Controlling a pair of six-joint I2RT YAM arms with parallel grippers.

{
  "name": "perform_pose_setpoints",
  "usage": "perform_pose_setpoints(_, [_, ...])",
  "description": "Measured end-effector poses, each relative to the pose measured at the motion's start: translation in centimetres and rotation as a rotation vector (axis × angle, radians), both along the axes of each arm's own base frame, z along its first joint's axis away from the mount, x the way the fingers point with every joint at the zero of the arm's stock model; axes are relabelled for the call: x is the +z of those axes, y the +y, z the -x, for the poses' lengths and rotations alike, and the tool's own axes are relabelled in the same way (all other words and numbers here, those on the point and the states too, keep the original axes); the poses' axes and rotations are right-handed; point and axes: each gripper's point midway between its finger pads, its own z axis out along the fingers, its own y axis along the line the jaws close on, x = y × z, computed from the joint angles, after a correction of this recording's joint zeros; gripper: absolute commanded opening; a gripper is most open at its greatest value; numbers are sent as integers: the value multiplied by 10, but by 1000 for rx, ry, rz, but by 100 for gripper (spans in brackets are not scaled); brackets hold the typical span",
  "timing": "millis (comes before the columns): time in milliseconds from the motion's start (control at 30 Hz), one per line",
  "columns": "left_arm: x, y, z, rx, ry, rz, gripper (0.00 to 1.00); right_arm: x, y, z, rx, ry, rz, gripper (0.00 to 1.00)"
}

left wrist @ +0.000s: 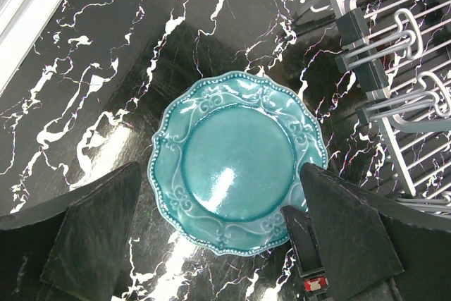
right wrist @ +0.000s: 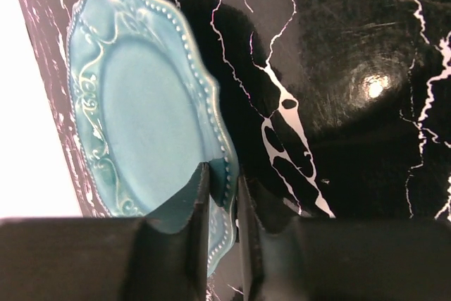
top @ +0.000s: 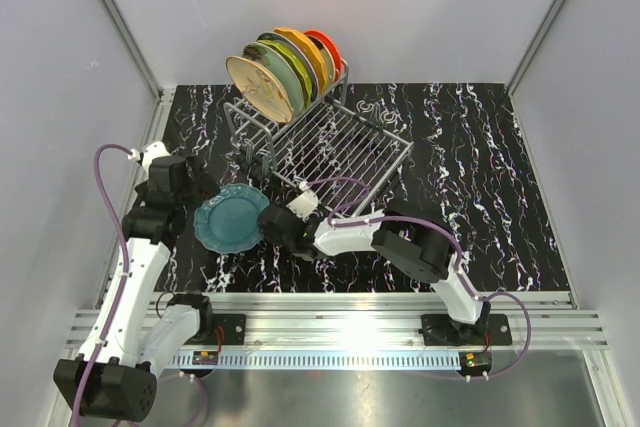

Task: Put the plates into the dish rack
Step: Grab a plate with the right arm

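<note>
Near rack [top: 340,147] front edge | teal plate [top: 228,220] rim pinched by right jaws | left jaws spread wide

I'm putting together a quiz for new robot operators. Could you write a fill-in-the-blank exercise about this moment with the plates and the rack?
1. The one plate outside the dish rack is ____ in colour.
2. The right gripper is shut on that plate's ____.
3. The left gripper, hovering over the plate, has its jaws ____.
Missing words: teal; rim; open.
</note>
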Motion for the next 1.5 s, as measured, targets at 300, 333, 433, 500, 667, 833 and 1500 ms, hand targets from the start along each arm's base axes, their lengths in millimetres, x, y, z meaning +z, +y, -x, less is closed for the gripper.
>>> perform_pose_setpoints(300, [-1, 0, 0, 1, 4, -1, 99, 1, -1, 6, -23, -10, -19, 4])
perform_pose_setpoints(333, [-1, 0, 0, 0, 5, -1, 99, 2, -3, 9, -24, -13, -17, 2])
perform_pose_setpoints(433, [-4, 0, -1, 2, 17, -2, 99, 10, -13, 17, -25, -21, -8, 0])
perform_pose_setpoints(500, [-7, 0, -2, 3, 31, -5, 98, 17, -25, 22, -25, -25, 4, 0])
perform_pose_setpoints(667, [-21, 4, -5, 18, 87, -25, 60, 33, -46, 31, -12, -41, 24, 0])
perform_pose_setpoints(833, [-46, 5, -5, 11, 203, -47, 39, 35, -62, 40, -2, -41, 33, 0])
perform_pose_setpoints(1500, [-135, -21, -5, 86, 458, 178, 46, 40, -88, 60, 23, -35, 2, 6])
